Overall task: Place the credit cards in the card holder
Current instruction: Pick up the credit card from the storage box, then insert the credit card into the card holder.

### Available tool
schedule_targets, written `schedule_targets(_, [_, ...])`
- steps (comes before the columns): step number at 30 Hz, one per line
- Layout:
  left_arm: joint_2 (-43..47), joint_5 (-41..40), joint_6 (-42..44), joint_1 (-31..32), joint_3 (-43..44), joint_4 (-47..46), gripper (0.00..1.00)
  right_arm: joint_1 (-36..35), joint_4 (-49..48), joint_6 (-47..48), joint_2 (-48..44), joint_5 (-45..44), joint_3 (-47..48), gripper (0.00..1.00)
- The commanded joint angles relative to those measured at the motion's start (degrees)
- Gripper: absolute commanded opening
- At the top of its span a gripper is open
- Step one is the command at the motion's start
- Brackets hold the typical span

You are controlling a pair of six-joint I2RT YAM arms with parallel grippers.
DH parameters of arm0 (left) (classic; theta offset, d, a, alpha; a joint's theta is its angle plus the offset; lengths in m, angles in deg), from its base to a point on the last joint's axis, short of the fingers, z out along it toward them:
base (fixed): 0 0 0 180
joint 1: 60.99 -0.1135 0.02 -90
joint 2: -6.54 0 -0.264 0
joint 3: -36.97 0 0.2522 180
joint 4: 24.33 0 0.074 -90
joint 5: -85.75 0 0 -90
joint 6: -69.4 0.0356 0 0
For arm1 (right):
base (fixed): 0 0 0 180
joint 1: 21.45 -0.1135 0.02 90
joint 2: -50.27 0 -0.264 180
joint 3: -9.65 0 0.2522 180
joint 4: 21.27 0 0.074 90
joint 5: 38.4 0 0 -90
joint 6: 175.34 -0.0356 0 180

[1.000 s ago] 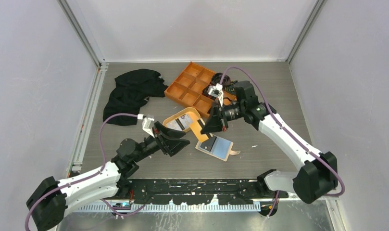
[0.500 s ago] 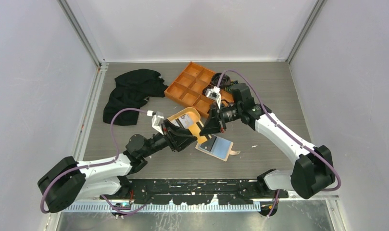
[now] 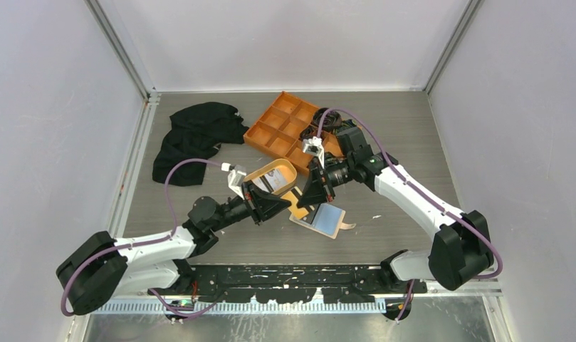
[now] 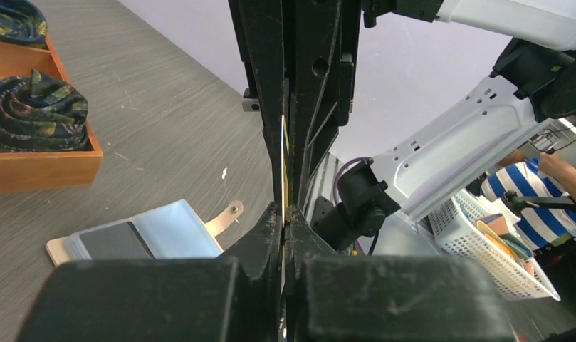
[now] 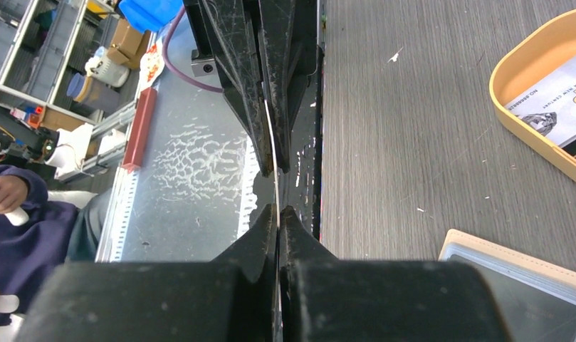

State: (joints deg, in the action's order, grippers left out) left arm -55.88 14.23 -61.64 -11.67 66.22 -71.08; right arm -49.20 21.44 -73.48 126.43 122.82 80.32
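Left gripper [image 3: 286,204] is pinching tight on a thin credit card [image 5: 271,153] seen edge-on, while the right gripper [image 3: 303,201] is clamping that same card from the opposite end. Both are meeting just beside the open card holder [image 3: 319,218].

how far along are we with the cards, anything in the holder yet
Done: one dark card looks seated in a slot of the open card holder. In hand: the left pincer and right pincer are both shut on one thin card, above the table. Left: that card, plus the cards in the oval dish.
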Motion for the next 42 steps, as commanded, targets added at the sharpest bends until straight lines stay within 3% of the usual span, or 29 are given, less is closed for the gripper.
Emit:
schedule_targets(1, [1.41, 5.42, 0.74, -0.44, 1.92, -2.83, 0.00, -0.41, 0.93, 4.52, -0.37, -1.17, 1.45, 0.15])
schedule_targets(3, [1.52, 6.87, -0.19, -1.46, 1.52, -2.23, 0.00, -0.40, 1.85, 6.95, -0.55, -2.48, 1.03, 0.39])
schedule_targets(8, [1.97, 12.22, -5.83, -7.50, 0.48, 6.33, 0.00, 4.88, 13.90, 25.05, -3.69, -15.03, 3.44, 0.98])
schedule_targets(12, [2.50, 12.86, -7.81, -9.48, -2.49, 10.03, 0.00, 10.66, 12.96, 30.64, -6.55, -23.49, -0.47, 1.00])
schedule_targets(16, [3.93, 13.19, -5.65, -9.50, -0.87, 21.67, 0.00, 11.77, 16.83, 47.14, -5.18, -30.58, -4.13, 0.99])
schedule_targets(19, [4.87, 13.34, -2.93, -9.51, 0.77, 28.44, 0.00, 11.64, 16.09, 53.67, -2.97, -36.13, -6.04, 0.90])
schedule_targets(24, [7.79, 11.04, 0.60, -9.50, 1.19, 35.00, 0.00, 5.98, 5.62, 46.74, 2.83, -45.62, -4.90, 0.38])
schedule_targets(30, [12.32, 6.33, 3.16, -9.43, -0.15, 41.42, 0.00, -3.20, -8.55, 36.52, 10.99, -57.41, -5.53, 0.04])
schedule_targets(36, [17.18, 5.50, 2.66, -9.50, -2.32, 42.93, 0.00, -5.20, -12.23, 32.75, 17.22, -62.73, -4.97, 0.01])
schedule_targets(42, [19.77, 5.64, 1.34, -9.51, -3.88, 41.80, 0.00, -8.82, -8.48, 32.88, 18.35, -55.80, -3.94, 0.01])
